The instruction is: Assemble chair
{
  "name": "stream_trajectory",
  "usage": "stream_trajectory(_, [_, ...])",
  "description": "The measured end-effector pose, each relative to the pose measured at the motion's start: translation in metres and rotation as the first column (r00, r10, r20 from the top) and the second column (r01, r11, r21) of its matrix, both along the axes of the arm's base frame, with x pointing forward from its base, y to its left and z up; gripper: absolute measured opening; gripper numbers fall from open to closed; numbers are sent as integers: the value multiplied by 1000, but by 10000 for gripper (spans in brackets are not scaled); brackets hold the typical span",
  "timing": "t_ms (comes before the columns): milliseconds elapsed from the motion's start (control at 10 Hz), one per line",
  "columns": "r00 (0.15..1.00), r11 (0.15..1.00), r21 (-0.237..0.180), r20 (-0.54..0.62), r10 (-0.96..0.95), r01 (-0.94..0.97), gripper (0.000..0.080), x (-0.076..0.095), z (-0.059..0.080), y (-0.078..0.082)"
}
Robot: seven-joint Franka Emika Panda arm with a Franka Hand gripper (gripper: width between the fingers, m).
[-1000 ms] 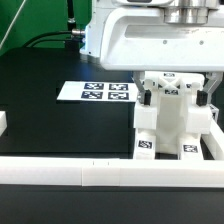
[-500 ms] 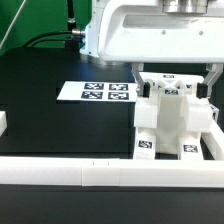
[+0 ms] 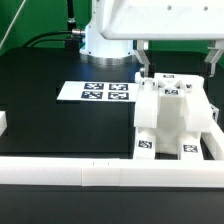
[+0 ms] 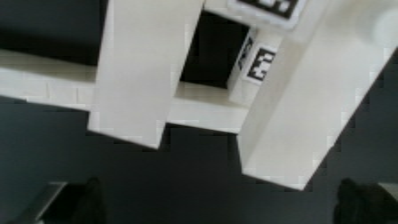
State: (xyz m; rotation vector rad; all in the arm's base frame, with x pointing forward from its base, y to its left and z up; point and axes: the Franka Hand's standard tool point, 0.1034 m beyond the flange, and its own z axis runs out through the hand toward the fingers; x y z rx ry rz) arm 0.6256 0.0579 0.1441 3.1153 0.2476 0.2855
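The chair is a chunky white assembly with small black-and-white tags, standing at the exterior view's right just behind the front rail. My gripper hangs open directly above it, one dark finger on each side, clear of its top. The wrist view looks down on the chair's white bars and a tag. There my gripper shows only as two dark fingertips far apart with nothing between them.
The marker board lies flat on the black table, to the exterior view's left of the chair. A long white border rail runs along the front edge. A short white rail piece sits at the far left.
The arm has lifted straight up off the chair, so its white body now sits higher in the exterior view. The jaws stayed open and the chair did not move.
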Motion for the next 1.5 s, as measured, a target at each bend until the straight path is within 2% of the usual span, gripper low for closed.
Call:
stream_trajectory(400, [1000,1000,-6,-1,7,-7,649,-2,-3,0])
stream_trajectory(600, [999,999,-7,6,35,-35,649,-21,-10,3])
stream_trajectory(700, [1000,1000,3,8,25,-25,649,-34,-10,9])
stream_trajectory(900, [999,999,27,9,-39,38,649,-49,-12,26])
stream_trajectory(1300, [999,999,24,7,-32,32,649,-49,-13,24])
stream_trajectory(1400, [990,988,55,-13,-144,144,649,-63,-11,37])
stream_trajectory(1500, [986,984,64,-38,-164,166,649,-79,-9,48])
